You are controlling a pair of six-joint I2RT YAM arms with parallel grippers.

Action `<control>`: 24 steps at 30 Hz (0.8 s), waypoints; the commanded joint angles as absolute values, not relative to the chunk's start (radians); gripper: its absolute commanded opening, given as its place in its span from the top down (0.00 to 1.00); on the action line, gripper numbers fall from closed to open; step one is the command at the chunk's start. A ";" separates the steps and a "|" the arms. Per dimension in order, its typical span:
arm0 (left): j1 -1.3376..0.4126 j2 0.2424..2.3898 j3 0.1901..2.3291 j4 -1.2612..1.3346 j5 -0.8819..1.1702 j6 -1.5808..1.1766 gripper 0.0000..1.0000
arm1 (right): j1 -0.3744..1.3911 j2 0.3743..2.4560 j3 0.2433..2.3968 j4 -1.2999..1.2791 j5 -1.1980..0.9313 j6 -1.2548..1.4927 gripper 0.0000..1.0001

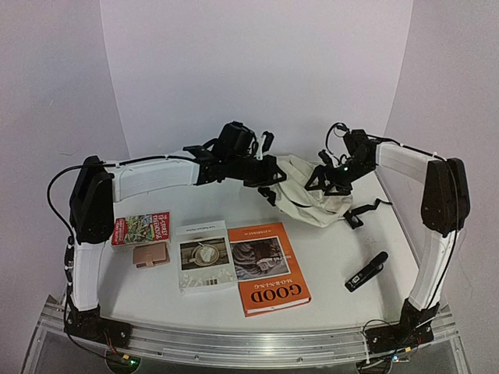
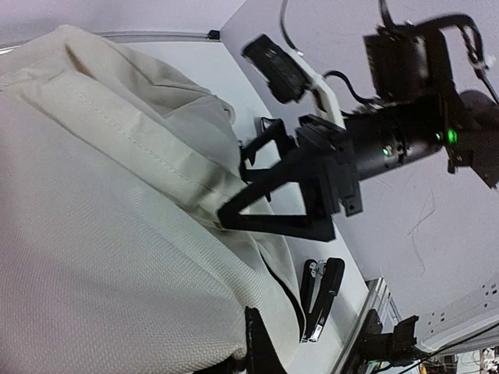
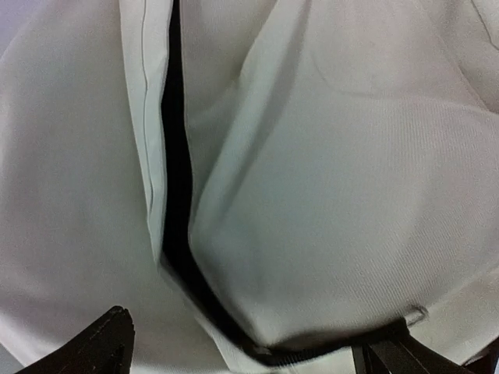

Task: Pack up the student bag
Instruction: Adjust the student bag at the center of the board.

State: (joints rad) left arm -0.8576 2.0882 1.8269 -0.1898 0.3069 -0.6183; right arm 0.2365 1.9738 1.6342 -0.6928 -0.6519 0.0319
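Student bag (image 1: 306,204) slumped at the far centre-right of the table (image 1: 335,249), an arm at each side.
Left gripper (image 1: 271,181) is pinched shut at the bag's left edge (cloth between the tips? cannot tell). Right gripper (image 2: 236,183) is spread wide over cream fabric, beside a dark zipper slit (image 3: 175,195). On the near side lie an orange book (image 1: 269,269), a white book (image 1: 204,255), a red book (image 1: 142,228), a pink case (image 1: 151,255) and a stapler (image 1: 366,273). The arms hide the bag's top.

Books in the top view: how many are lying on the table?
3. A small red book lies farthest left in the view, a white book beside it, and an orange book alongside the white one. The student bag could hide more.
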 commanded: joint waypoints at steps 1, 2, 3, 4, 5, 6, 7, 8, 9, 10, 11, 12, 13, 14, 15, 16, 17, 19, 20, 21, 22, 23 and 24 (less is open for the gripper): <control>-0.946 1.993 1.798 -0.123 0.263 -0.577 1.00 | 0.243 2.036 1.720 -0.670 -0.765 0.071 0.04; -0.961 1.993 1.788 -0.117 0.244 -0.580 1.00 | 0.246 2.044 1.730 -0.669 -0.778 0.076 0.04; -0.978 1.993 1.776 -0.111 0.220 -0.578 1.00 | 0.249 2.050 1.741 -0.669 -0.790 0.078 0.04; -0.994 1.995 1.767 -0.107 0.196 -0.574 1.00 | 0.253 2.054 1.750 -0.669 -0.796 0.079 0.04; -1.011 1.998 1.762 -0.106 0.174 -0.572 1.00 | 0.258 2.056 1.757 -0.670 -0.798 0.080 0.04; -1.019 2.004 1.757 -0.109 0.167 -0.582 0.99 | 0.258 2.052 1.760 -0.670 -0.795 0.082 0.04; -1.025 2.009 1.753 -0.111 0.165 -0.595 0.98 | 0.258 2.047 1.762 -0.671 -0.790 0.084 0.04; -1.031 2.017 1.748 -0.117 0.166 -0.612 0.96 | 0.258 2.034 1.760 -0.673 -0.774 0.083 0.04; -1.038 2.025 1.747 -0.129 0.169 -0.616 0.91 | 0.257 2.015 1.750 -0.674 -0.750 0.077 0.04; -1.047 2.032 1.746 -0.144 0.171 -0.610 0.84 | 0.255 1.997 1.737 -0.676 -0.731 0.070 0.03; -1.058 2.036 1.749 -0.162 0.170 -0.595 0.75 | 0.250 1.971 1.725 -0.677 -0.709 0.067 0.03; -1.069 2.039 1.751 -0.181 0.169 -0.580 0.66 | 0.245 1.945 1.713 -0.679 -0.687 0.064 0.02; -1.079 2.039 1.752 -0.199 0.170 -0.562 0.55 | 0.239 1.922 1.700 -0.686 -0.670 0.063 0.02; -1.086 2.034 1.753 -0.226 0.165 -0.548 0.49 | 0.233 1.902 1.692 -0.692 -0.650 0.062 0.02; -1.089 2.026 1.750 -0.245 0.160 -0.542 0.43 | 0.228 1.881 1.682 -0.699 -0.624 0.059 0.02; -1.089 2.013 1.742 -0.260 0.150 -0.542 0.36 | 0.225 1.857 1.670 -0.707 -0.595 0.053 0.02; -1.088 1.992 1.727 -0.275 0.130 -0.541 0.29 | 0.224 1.833 1.652 -0.716 -0.568 0.043 0.02; -1.078 1.933 1.676 -0.285 0.078 -0.536 0.16 | 0.224 1.794 1.605 -0.729 -0.523 0.029 0.02; -1.065 1.900 1.653 -0.286 0.070 -0.536 0.10 | 0.224 1.780 1.577 -0.738 -0.512 0.021 0.02; -1.046 1.874 1.622 -0.284 0.077 -0.540 0.06 | 0.223 1.764 1.545 -0.748 -0.506 0.017 0.02; -1.011 1.841 1.594 -0.286 0.100 -0.550 0.05 | 0.224 1.751 1.518 -0.755 -0.507 0.012 0.02; -0.978 1.818 1.560 -0.285 0.123 -0.564 0.04 | 0.224 1.737 1.488 -0.761 -0.514 0.006 0.02; -0.939 1.790 1.525 -0.276 0.149 -0.570 0.03 | 0.224 1.724 1.468 -0.765 -0.526 -0.011 0.02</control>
